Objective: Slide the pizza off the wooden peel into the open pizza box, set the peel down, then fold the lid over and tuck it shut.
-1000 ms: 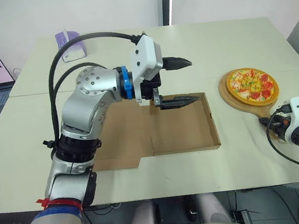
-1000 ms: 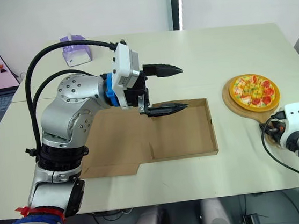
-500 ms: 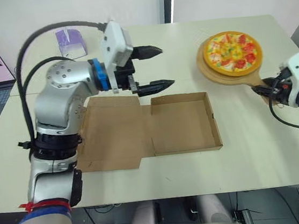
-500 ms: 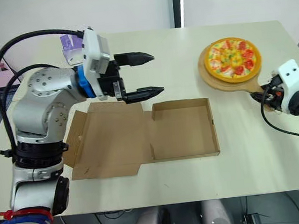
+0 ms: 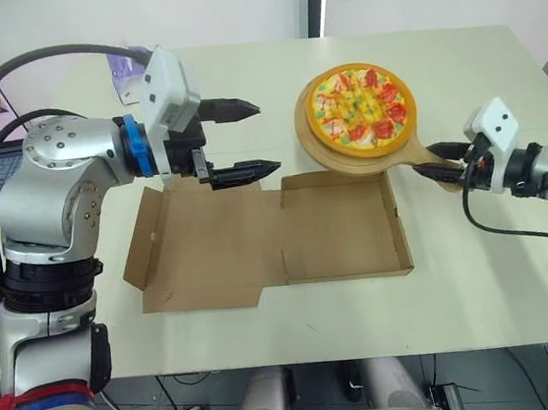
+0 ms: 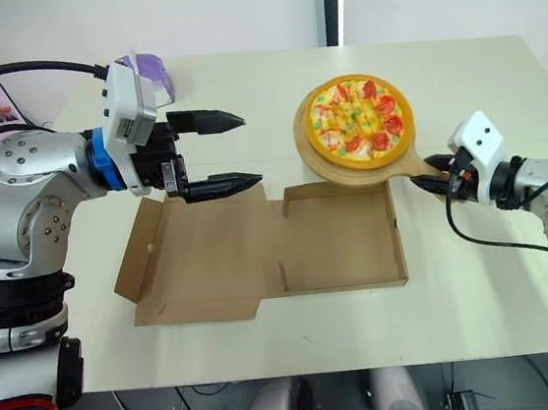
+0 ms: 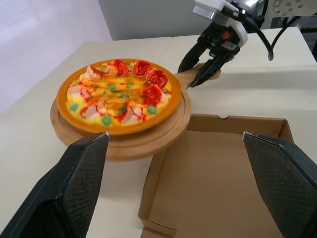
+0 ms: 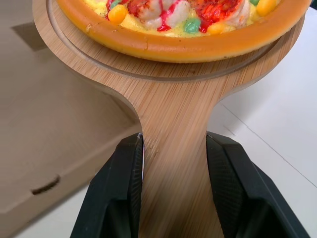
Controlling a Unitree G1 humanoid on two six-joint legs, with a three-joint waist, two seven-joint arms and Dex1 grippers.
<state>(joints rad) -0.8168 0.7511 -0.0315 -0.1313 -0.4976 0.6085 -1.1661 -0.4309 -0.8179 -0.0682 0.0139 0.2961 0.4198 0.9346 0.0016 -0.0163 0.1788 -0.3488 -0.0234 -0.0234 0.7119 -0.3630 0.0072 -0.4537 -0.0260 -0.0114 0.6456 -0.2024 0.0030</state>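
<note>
1. Since 0.5 s ago, the peel (image 5: 337,163) has swung in from well right of the box (image 5: 337,232) to its far wall, with the right end effector (image 5: 429,161) clamped on the handle.
2. The left end effector (image 5: 266,137) hovers near the lid (image 5: 215,251), fingers apart and empty.
3. The pizza (image 5: 357,106) sits on the raised peel; the box is empty and the lid lies flat on the surface (image 5: 480,271).
4. All 4 steps remain: slide, set down, fold, tuck.

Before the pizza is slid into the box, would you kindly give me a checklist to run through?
1. The right gripper is shut on the peel handle: ok.
2. The pizza sits inside the peel's rim: ok.
3. The pizza box is open, lid flat: ok.
4. The pizza is over the box: not ok; it hangs beyond the far wall.
5. The left gripper is clear of the box: ok, open near the lid's far edge.
</note>
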